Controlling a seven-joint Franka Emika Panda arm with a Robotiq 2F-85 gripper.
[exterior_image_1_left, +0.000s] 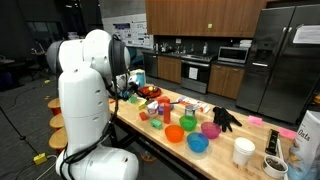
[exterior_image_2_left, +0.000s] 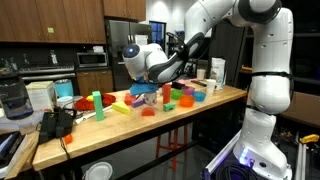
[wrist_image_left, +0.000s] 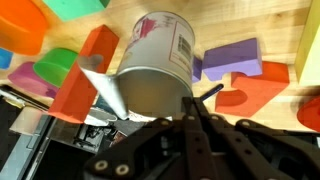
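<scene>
- While the gripper pinches the tin can tight, we judge it mid-carry over the table;
- set-down needs bare wood beside the purple block.

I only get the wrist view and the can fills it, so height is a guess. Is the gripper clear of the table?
Observer: Yes; in an exterior view the gripper hangs above the table, so your can looks lifted.
Operator: What lies farther along the table?
Observer: A blue bowl and a pink bowl, side by side.
Operator: And past them?
Observer: A black glove lies just beyond the pink bowl.
</scene>
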